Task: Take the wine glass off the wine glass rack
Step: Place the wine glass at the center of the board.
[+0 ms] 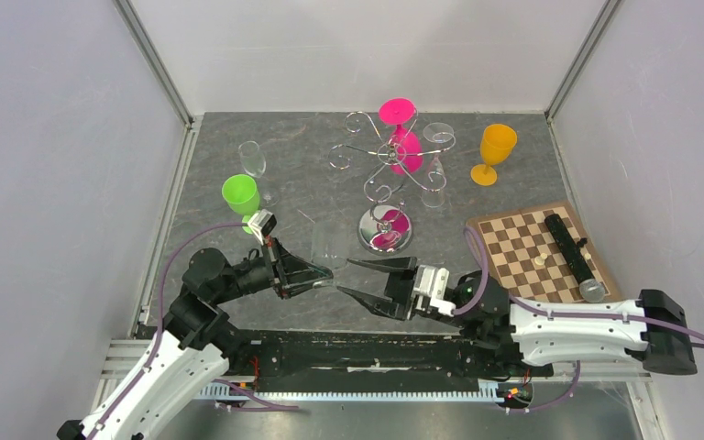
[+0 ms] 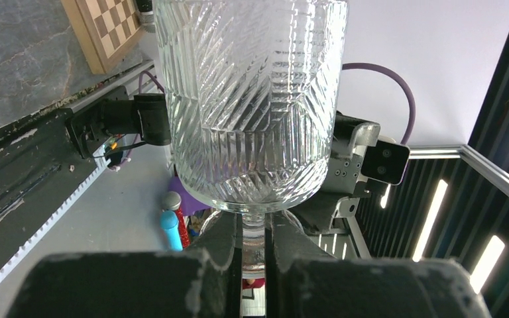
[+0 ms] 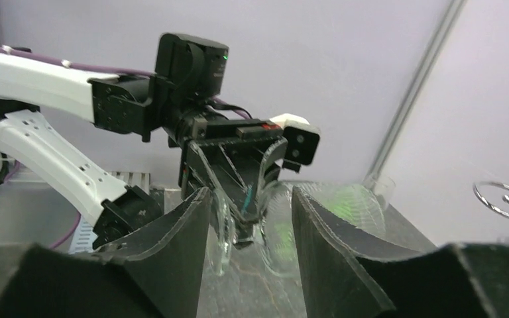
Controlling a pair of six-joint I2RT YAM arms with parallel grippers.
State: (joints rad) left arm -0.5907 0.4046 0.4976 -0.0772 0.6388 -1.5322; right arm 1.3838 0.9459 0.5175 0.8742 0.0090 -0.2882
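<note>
Left gripper [image 1: 316, 275] at lower centre-left of the top view, closed tight on the thin stem of a clear cut-pattern wine glass [image 2: 252, 99]. Bowl filling the upper middle of the left wrist view, stem pinched between the two dark fingers [image 2: 219, 265]. Glass held near the front edge of the grey marbled desk [image 1: 284, 128], well apart from the rack.

Right gripper [image 1: 371, 281] just beside it at lower centre, spread wide, nothing between its black fingers, pointed at the held glass.

Farther back, at the middle of the top view, shiny chrome wire wine glass rack [image 1: 385, 229] upright on its round mirrored base, curled arms spreading above. Hanging upside down from those arms, a pink wine glass [image 1: 406, 147] and, on the right side, a clear wine glass [image 1: 434, 183].

Left of the rack, a lime green cup [image 1: 240, 194] and a clear stemmed glass [image 1: 252, 158], both standing. At upper right, an orange goblet [image 1: 495, 151]. Nearer, at right, a wooden chessboard [image 1: 513, 257] bearing a black cylinder [image 1: 568, 247].
</note>
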